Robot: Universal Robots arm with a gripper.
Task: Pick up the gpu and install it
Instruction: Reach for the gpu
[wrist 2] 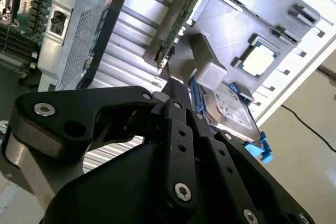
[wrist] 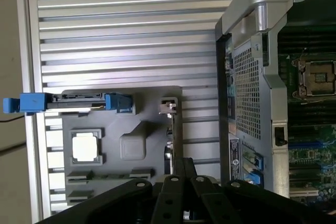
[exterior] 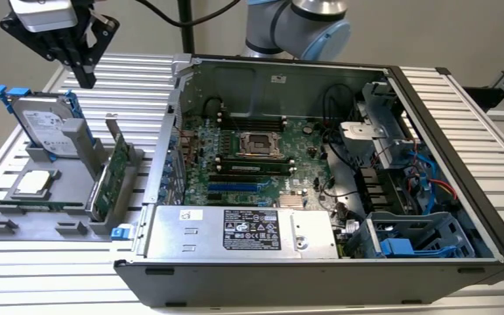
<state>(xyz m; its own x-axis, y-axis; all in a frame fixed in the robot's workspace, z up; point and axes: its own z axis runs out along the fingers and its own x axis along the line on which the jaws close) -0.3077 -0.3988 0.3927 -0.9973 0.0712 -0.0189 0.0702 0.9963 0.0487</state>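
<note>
The gripper [exterior: 86,75] is being held high above the slatted table [exterior: 24,275]. Its fingers are being kept pressed together with nothing between them, so nothing is being carried. It is being poised fingertips-down over the grey holder tray [exterior: 63,190], near the gpu [exterior: 112,167] but apart from it. In the first wrist view the gripper [wrist: 181,165] is being lined up along the card's thin top edge [wrist: 169,129], which is judged to be alignment for a grasp from above.

The gpu is being kept standing on its long edge in a slot of the tray, with its silver bracket [exterior: 112,128] raised. This is presumably so that the upper edge is being offered to a pinch. In the same tray, a hard drive in a blue caddy [exterior: 46,125] is being propped upright, and a processor chip [exterior: 35,184] is being cradled flat in a recess.

Toward the exterior view's right, the computer case [exterior: 462,170] is being left lying open with its motherboard [exterior: 261,151] exposed. The blue expansion slots [exterior: 234,187] are being left bare, and this is judged to be where the card belongs. A power supply [exterior: 243,230] is being housed along the case's near side.
</note>
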